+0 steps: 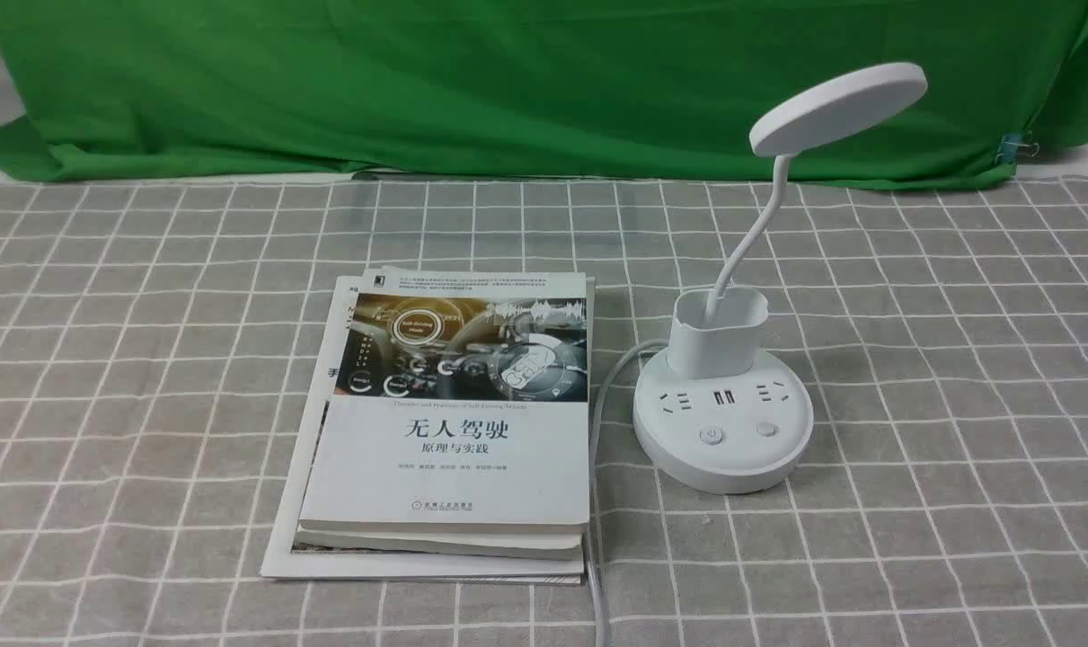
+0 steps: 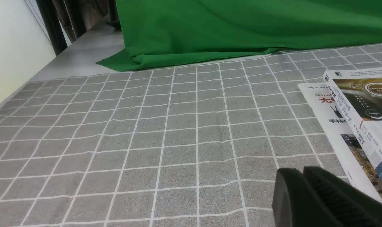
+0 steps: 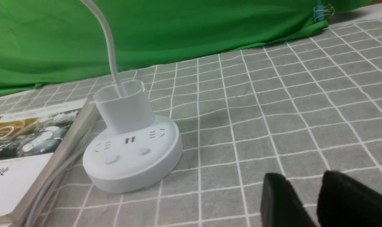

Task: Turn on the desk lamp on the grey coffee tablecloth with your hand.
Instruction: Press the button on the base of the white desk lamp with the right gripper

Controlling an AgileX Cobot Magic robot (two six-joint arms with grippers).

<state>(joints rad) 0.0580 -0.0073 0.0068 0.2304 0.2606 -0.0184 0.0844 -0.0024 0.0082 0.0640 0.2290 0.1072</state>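
While round-based desk lamp [image 1: 719, 346] sits on gridded tablecloth [image 1: 957, 377] | left fingers [image 2: 288, 198] closed | right fingers [image 3: 282, 201] parted

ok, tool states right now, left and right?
Left black tool: shut, holding nothing.
Right black tool: slightly open, holding nothing, away from the white round-based plastic desk lamp.

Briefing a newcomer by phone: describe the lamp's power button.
On the grey tablecloth, right of the books, stands the desk lamp. Of two buttons on its base, the power button is the left one, marked with a symbol; the other button is plain.
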